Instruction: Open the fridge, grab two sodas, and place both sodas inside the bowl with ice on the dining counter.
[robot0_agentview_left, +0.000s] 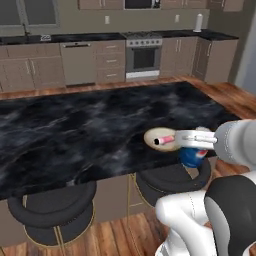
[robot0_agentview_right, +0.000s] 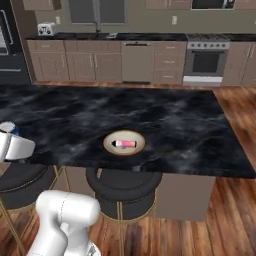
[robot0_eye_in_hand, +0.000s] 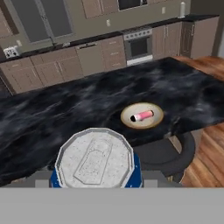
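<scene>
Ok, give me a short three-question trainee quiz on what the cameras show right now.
1. True or false: the pink-labelled bottle lies on its side in the shallow cream-white bowl.
2. What is the gripper holding: A a blue soda can, B a mug, C nothing?
3. The bowl sits on the black marble ____.

Key: 1 true; 2 A; 3 counter.

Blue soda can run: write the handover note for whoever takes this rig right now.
Hand: shut on the blue soda can, held short of the dining counter, above a stool.
Pink-label bottle: lying on its side in the cream bowl near the counter's near edge.
Done: one soda picked up.
Left: carry the can over the bowl and release it beside the bottle.
</scene>
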